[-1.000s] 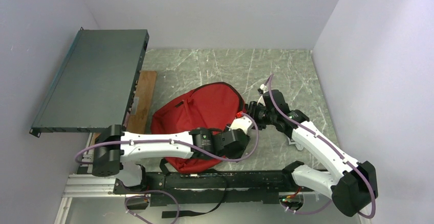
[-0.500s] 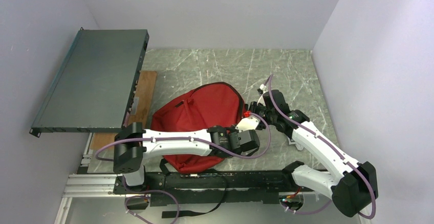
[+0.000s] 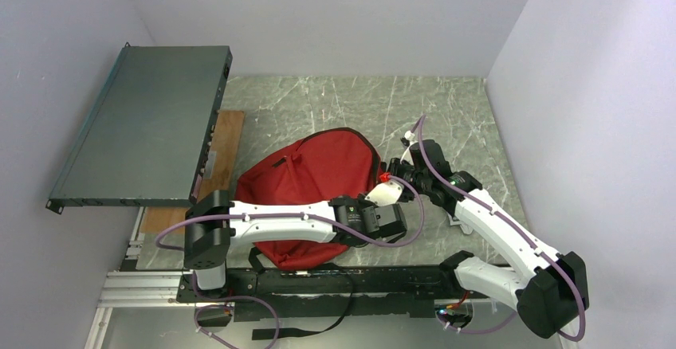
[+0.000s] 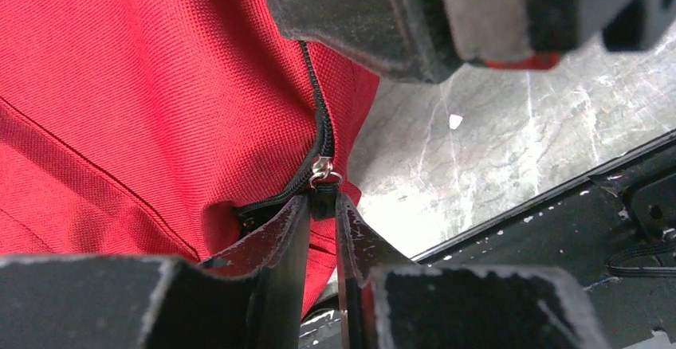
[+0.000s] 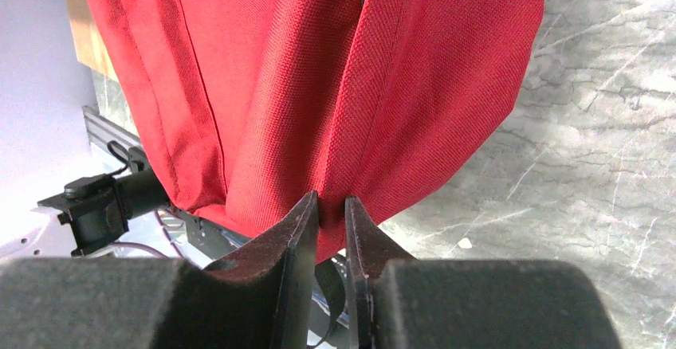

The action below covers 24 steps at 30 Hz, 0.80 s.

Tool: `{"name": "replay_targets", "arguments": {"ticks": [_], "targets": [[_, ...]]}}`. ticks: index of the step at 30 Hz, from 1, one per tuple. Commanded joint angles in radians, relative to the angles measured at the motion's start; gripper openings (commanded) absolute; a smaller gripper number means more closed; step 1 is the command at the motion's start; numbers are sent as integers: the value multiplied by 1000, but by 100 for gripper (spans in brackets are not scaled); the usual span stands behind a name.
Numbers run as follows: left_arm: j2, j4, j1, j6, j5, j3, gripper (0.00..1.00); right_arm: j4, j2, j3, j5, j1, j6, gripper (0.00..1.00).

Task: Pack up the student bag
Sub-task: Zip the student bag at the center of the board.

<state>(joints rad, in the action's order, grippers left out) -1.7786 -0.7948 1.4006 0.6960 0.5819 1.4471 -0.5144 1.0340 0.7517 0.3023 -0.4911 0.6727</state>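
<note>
At the student bag (image 3: 311, 174), left gripper (image 4: 322, 200) pinches zipper pull (image 4: 323, 192) (right gripper (image 5: 330, 199): fabric (image 5: 343, 110)).

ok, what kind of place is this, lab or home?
Likely a robot lab test cell: plain pale walls close around a green marbled tabletop, two white robot arms mount on a black metal rail, and a dark flat metal rack chassis sits at left.

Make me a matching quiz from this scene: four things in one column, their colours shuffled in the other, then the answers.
Things: 1 bag; 2 zipper; 3 board; 4 table.
Colours: A black; B grey-green marbled; C red; D tan.
Pairs: 1-C; 2-A; 3-D; 4-B.
</note>
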Motion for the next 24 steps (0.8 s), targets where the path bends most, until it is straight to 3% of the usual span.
{"name": "replay_targets", "arguments": {"ticks": [1, 5, 9, 11, 18, 24], "targets": [[-2, -44, 2, 8, 64, 45, 22, 33, -15, 24, 33, 3, 1, 20], [8, -61, 3, 8, 77, 43, 16, 43, -14, 22, 30, 2, 4, 18], [51, -47, 6, 6, 56, 8, 7, 56, -14, 12, -41, 2, 13, 3], [77, -44, 6, 6, 31, -9, 0, 92, -11, -1, -70, 3, 26, 0], [170, 0, 6, -16, -113, -116, 0, 202, -48, -57, -117, 60, 71, 0], [319, 114, 6, -10, -247, -306, 0, 223, -35, -64, -27, 176, 19, 0]]}}
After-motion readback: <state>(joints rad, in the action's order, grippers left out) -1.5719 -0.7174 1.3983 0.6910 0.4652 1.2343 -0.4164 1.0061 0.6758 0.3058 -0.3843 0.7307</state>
